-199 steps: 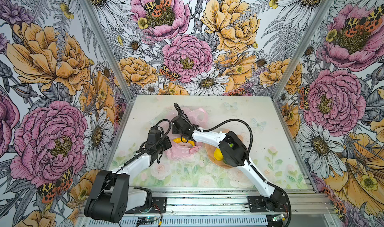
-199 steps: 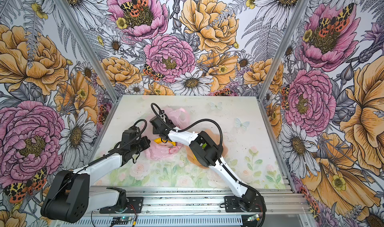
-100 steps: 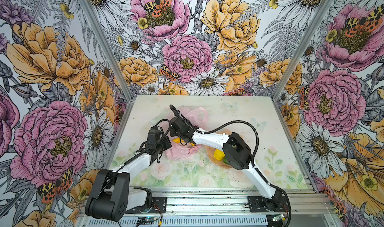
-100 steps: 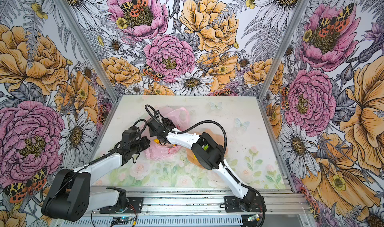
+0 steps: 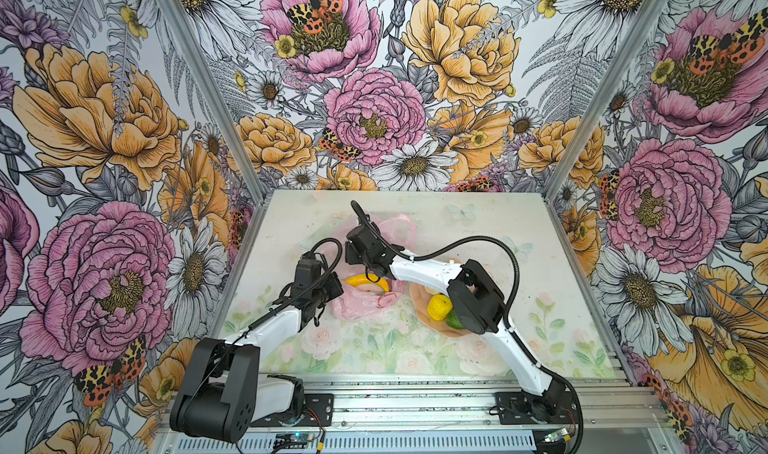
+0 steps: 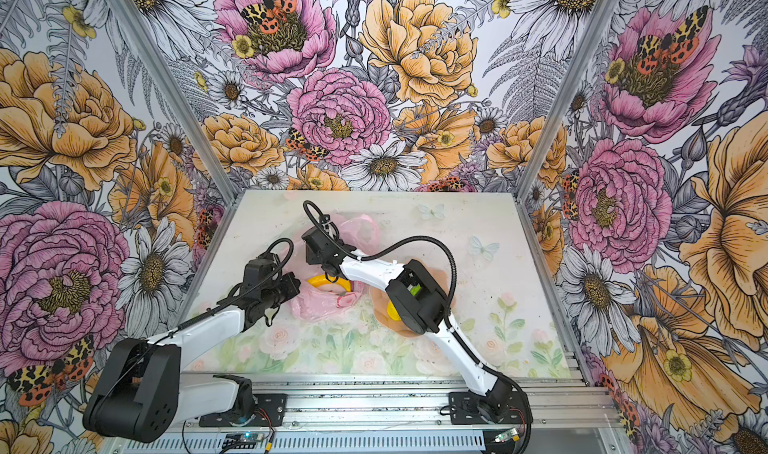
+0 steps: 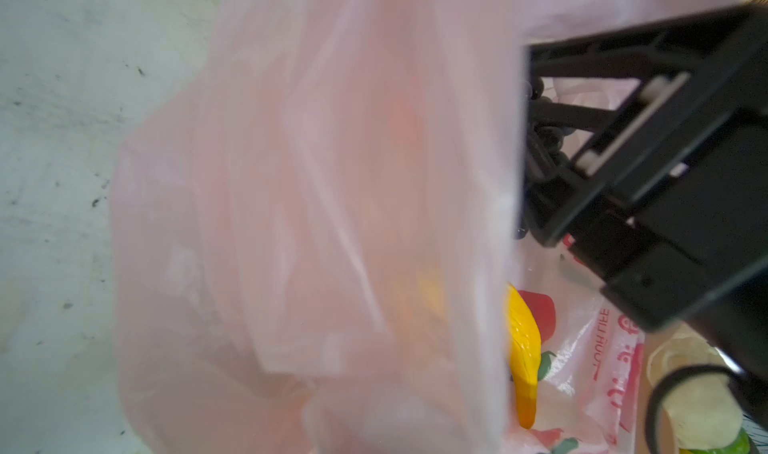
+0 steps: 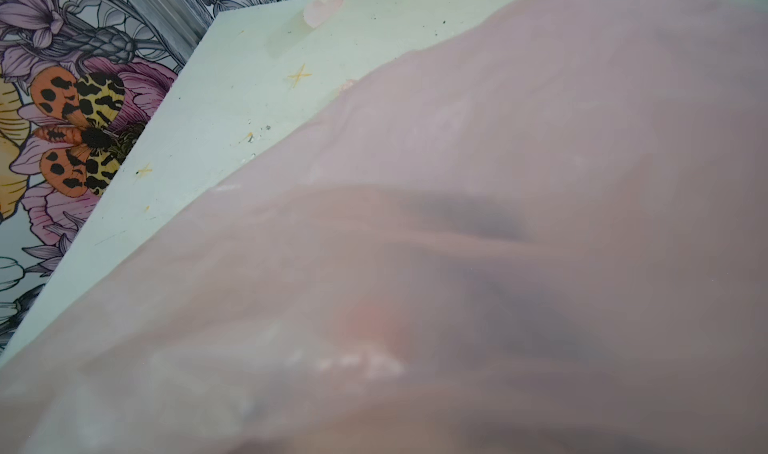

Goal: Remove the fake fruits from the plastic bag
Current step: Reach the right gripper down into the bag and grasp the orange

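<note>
Your L gripper is clenched on the plastic bag edge; R gripper is in its mouth near the banana, grip can't be told.

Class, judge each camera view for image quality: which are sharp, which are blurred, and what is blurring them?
In both top views: evenly lit, sharp, the banana crisp; left wrist view: the plastic bag near the lens is a soft blur, its red lettering beyond sharper; right wrist view: the bag fogs most of the frame, the table corner is sharp.
</note>
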`<state>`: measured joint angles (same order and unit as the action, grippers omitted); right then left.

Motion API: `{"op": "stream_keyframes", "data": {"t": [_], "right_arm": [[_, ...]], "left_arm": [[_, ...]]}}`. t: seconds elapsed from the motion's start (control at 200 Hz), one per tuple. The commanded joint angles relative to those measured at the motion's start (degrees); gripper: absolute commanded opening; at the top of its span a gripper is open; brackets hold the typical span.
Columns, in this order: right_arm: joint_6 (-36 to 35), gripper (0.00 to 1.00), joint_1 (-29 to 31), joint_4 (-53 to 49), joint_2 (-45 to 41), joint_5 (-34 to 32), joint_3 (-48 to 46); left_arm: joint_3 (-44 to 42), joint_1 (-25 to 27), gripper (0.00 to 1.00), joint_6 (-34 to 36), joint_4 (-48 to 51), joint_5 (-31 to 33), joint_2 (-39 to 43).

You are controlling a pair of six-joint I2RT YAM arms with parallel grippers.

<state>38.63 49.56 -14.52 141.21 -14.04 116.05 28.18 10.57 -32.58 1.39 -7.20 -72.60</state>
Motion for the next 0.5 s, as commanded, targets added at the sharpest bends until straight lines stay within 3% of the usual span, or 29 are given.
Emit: {"op": "stream_keyframes", "data": {"t": [0.0,0.17,0.495], "right_arm": [[0.7,0.71,0.4,-0.1,3.1,1.7,4.0],[0.9,0.74,0.1,-1.3,5.6,2.5,7.8],[1.1,0.69,-0.2,-5.6,9.8,1.1,13.4]], "left_arm": [[-0.1,-0.5,0.00,0.6,-1.5,-1.5,-0.4],[-0.2,-0.5,0.00,0.7,-1.3,-1.0,0.2],[0.0,-0.5,0.00,0.7,-1.4,-1.4,-0.4]]}}
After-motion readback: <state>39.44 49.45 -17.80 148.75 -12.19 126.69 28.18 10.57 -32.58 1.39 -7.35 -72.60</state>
